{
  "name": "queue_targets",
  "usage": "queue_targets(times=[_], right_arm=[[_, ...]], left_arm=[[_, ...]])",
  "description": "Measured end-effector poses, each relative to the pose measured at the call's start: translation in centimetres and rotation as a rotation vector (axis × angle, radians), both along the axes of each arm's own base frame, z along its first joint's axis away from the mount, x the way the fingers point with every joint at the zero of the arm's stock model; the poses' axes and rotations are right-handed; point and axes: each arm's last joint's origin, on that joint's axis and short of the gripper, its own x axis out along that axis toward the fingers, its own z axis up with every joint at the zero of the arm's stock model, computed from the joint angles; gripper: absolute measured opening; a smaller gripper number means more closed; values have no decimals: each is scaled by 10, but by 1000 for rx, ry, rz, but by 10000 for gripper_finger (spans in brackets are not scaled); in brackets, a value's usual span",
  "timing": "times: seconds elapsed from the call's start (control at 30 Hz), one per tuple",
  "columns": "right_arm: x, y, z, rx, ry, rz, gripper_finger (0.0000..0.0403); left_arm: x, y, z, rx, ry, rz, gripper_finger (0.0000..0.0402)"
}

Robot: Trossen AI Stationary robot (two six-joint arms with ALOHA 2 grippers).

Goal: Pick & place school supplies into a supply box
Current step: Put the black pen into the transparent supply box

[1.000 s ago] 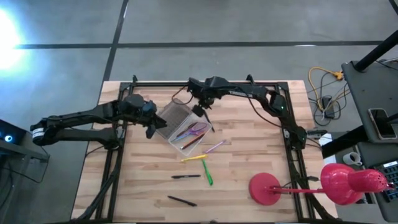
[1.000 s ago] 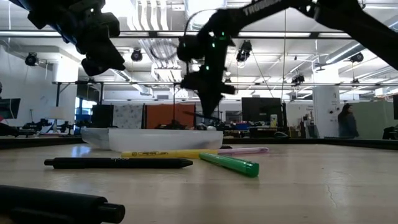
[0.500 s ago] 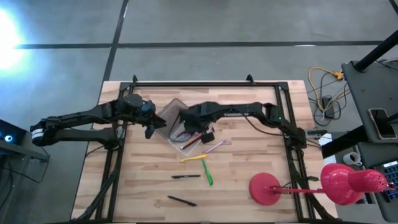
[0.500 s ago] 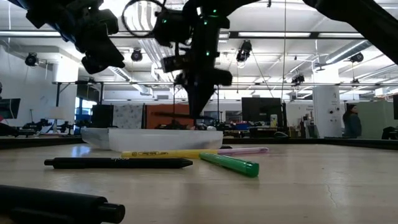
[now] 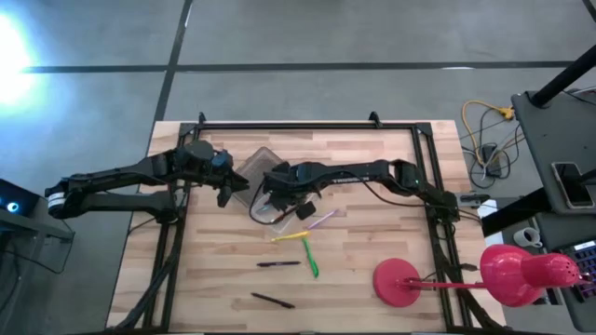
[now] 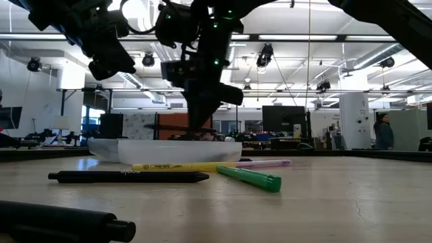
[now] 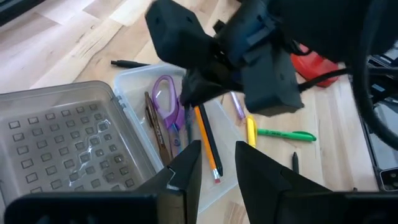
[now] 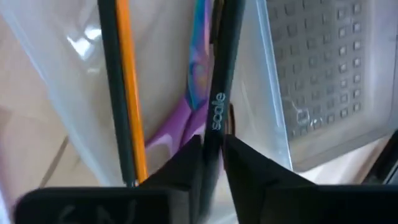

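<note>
3 black pens (image 5: 278, 264) on table (image 5: 372, 233).

Three black pens (image 5: 278, 264) on the table; one yellow marker (image 5: 289, 238); one green marker (image 5: 312, 261); one red lamp (image 5: 484, 275).

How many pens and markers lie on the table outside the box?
6: pale purple marker, yellow highlighter and green marker beside the clear plastic box; two black pens farther out and a third just behind the box. The right arm may hide more.

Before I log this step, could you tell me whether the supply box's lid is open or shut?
Open. The ribbed grey lid lies flat beside the supply box, whose tray shows scissors and an orange pencil inside.
</note>
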Motion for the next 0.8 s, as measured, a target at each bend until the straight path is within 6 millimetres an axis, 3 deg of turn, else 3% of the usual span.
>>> queue_targets(times=[0.27, 0.4, 0.57, 0.67, 0.8], right_arm=[[-1, 4, 2, -64, -13, -61, 116], [-3, 8, 12, -87, -61, -265, 130], [-16, 8, 36, 21, -121, -656, 136], [-27, 13, 39, 106, -98, -884, 136], [-37, 38, 37, 102, -29, -935, 136]], left_arm=[[0, 0, 0, -3, -1, 2, 81], [0, 0, 0, -26, 1, 10, 81], [-1, -2, -2, -38, 22, -6, 81], [-1, -4, -7, -43, 35, -20, 81], [1, -15, -15, -64, 58, -101, 81]])
